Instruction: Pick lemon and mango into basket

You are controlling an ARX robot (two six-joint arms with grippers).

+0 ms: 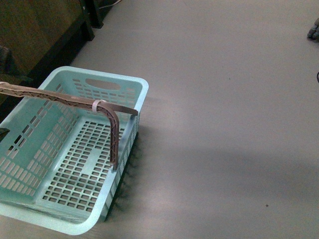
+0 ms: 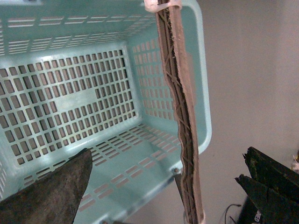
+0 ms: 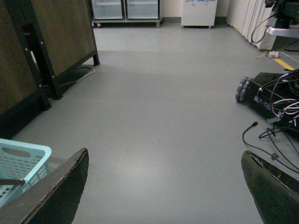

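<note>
The light teal basket (image 1: pixel 142 89) stands at the left of the front view, with nothing lying on its slotted floor. Its brown handle (image 1: pixel 65 99) is raised across it, with a pale band (image 1: pixel 98 105) near the bend. The lemon and the mango are out of view. In the left wrist view my left gripper (image 2: pixel 164 161) is open just above the basket (image 2: pixel 70 28); one finger is over the inside and the other beyond the outer wall, with the handle (image 2: pixel 180 107) running between them. My right gripper (image 3: pixel 164 154) is open over bare grey floor, and a basket corner (image 3: pixel 23 161) shows beside it.
A dark wooden cabinet (image 1: pixel 35 35) stands behind the basket, seen also in the right wrist view as a cabinet (image 3: pixel 56 37) on black legs. A wheeled black base with loose cables (image 3: pixel 273 93) sits on the floor to the right. Glass-fronted units (image 3: pixel 126 9) line the far wall.
</note>
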